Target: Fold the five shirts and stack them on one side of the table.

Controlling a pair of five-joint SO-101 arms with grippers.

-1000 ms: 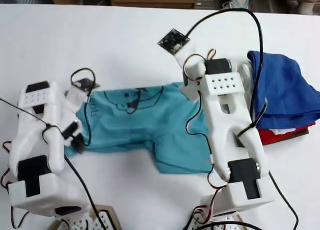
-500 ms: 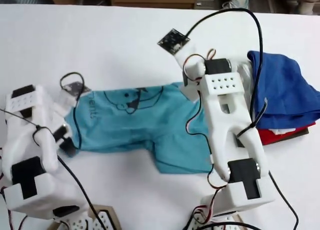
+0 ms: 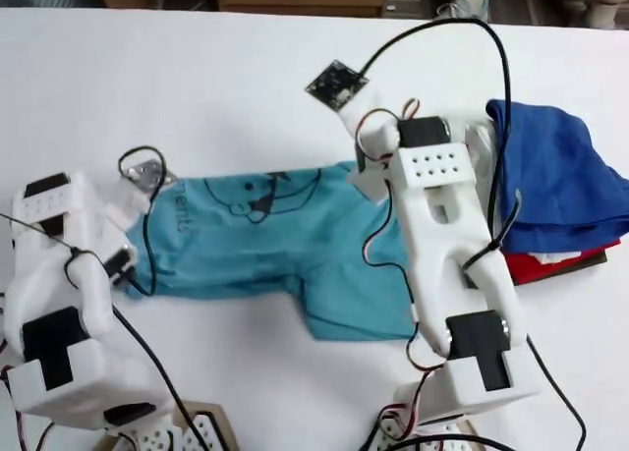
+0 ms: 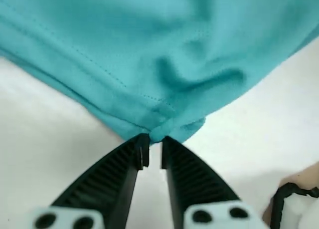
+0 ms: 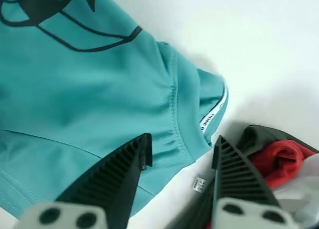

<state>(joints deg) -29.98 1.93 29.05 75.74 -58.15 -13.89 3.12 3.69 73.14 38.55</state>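
The teal shirt lies spread across the middle of the white table, between the 2 arms. In the high view its collar end is hidden under the right arm, so the neckline cannot be made out there. In the right wrist view the collar shows, with a white label inside it, while the dark line drawing on the chest is cut off at the frame's edge.

The teal shirt lies face up and loosely flat, with soft wrinkles. One lower part juts out toward the arms' bases.

At the table's right side sits a pile with a blue shirt on top and a red shirt beneath it. A dark layer is also there, and the frame edge cuts the pile off, so the number of pieces in it cannot be counted.

The left gripper is at the shirt's far-left hem. Its jaws are almost together and pinch a small fold of the teal hem at the very tips.

The right gripper hovers with its jaws spread wide and holds nothing. 1 finger is over the fabric just below the collar and the other is over the edge of the pile.
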